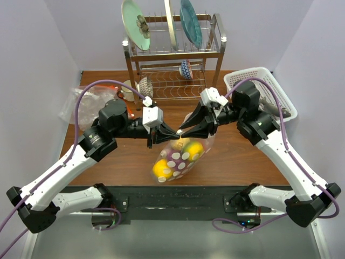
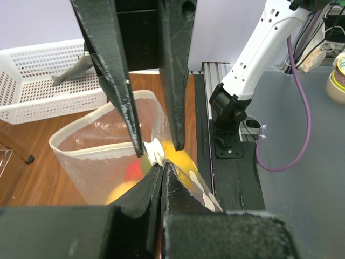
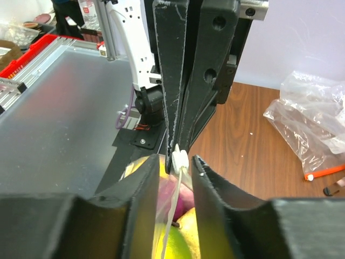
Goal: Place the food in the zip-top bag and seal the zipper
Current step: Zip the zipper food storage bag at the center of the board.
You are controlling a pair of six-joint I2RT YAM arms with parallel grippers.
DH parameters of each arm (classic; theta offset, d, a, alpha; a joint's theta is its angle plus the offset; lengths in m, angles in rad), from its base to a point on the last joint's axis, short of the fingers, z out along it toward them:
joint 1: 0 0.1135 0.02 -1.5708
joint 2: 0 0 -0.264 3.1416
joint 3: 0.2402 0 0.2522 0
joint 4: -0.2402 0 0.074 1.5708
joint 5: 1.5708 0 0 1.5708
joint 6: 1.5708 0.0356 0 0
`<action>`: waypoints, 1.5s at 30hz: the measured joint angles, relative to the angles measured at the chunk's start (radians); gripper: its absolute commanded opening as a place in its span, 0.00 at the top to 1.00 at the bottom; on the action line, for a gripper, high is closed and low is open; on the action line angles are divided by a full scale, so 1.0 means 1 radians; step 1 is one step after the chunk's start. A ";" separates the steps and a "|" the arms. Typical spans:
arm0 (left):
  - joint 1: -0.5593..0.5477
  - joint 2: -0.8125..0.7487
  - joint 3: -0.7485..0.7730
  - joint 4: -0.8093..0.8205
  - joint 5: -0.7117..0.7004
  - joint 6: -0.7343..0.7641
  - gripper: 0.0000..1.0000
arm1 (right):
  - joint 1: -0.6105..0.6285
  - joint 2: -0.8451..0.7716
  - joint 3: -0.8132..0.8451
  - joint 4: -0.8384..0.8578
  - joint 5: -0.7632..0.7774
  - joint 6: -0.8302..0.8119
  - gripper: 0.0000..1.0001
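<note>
Left gripper (image 2: 161,174) is clamped shut on the top edge of the zip-top bag (image 2: 91,162), which sits below it with yellow food (image 1: 162,169) inside. Right gripper (image 3: 175,159), tip to tip with it, stands partly open astride the zipper (image 3: 176,197). It may be touching the white slider (image 3: 180,158), but that is unclear.

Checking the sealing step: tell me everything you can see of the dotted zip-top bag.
The zip-top bag is soft clear plastic printed with white dots, hung by its top corner and bulging with yellow and green food. In the left wrist view its mouth loops open. A white slider sits at the held corner. The left gripper's jaws are shut on the rim there; the right gripper's jaws straddle the slider, apart.
</note>
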 measured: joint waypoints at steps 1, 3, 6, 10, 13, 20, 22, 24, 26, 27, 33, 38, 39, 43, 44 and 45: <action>0.000 0.001 0.003 0.000 0.001 0.000 1.00 | 0.001 0.000 0.000 -0.001 0.000 0.000 0.83; 0.000 0.002 0.005 -0.001 0.009 -0.001 1.00 | 0.002 0.000 0.000 -0.001 0.001 -0.005 0.96; -0.001 0.004 0.005 -0.001 0.015 -0.004 1.00 | 0.002 0.000 0.000 -0.007 0.001 -0.007 1.00; -0.001 0.004 0.005 -0.002 0.013 -0.004 1.00 | 0.002 0.000 0.000 -0.013 0.001 -0.010 1.00; -0.002 -0.001 0.005 -0.010 -0.006 -0.005 1.00 | 0.002 -0.001 0.000 -0.022 0.006 -0.020 1.00; -0.006 -0.032 0.013 -0.068 -0.123 -0.008 1.00 | 0.005 -0.002 0.000 -0.064 0.062 -0.059 1.00; -0.006 -0.035 0.029 -0.094 -0.159 -0.008 1.00 | 0.008 -0.002 0.000 -0.072 0.083 -0.066 1.00; -0.006 -0.037 0.048 -0.123 -0.200 -0.007 1.00 | 0.008 -0.002 0.000 -0.085 0.103 -0.069 1.00; -0.005 -0.040 0.063 -0.144 -0.240 -0.007 1.00 | 0.008 -0.001 0.000 -0.092 0.118 -0.071 1.00; -0.004 -0.043 0.068 -0.151 -0.261 -0.007 1.00 | 0.008 -0.001 0.000 -0.096 0.132 -0.071 1.00; 0.032 -0.072 0.077 -0.168 -0.391 -0.028 1.00 | 0.009 0.002 -0.005 -0.108 0.220 -0.053 1.00; 0.084 -0.081 0.085 -0.174 -0.486 -0.066 1.00 | 0.009 0.000 -0.034 -0.109 0.289 -0.026 1.00; 0.094 -0.082 0.088 -0.177 -0.511 -0.069 1.00 | 0.009 -0.002 -0.046 -0.108 0.303 -0.020 1.00; 0.114 -0.080 0.116 -0.215 -0.630 -0.083 1.00 | 0.009 -0.015 -0.093 -0.111 0.378 0.003 1.00; 0.118 -0.079 0.121 -0.221 -0.665 -0.084 1.00 | 0.009 -0.021 -0.100 -0.113 0.399 0.011 1.00; 0.124 -0.079 0.124 -0.224 -0.697 -0.084 1.00 | 0.009 -0.027 -0.105 -0.115 0.417 0.017 1.00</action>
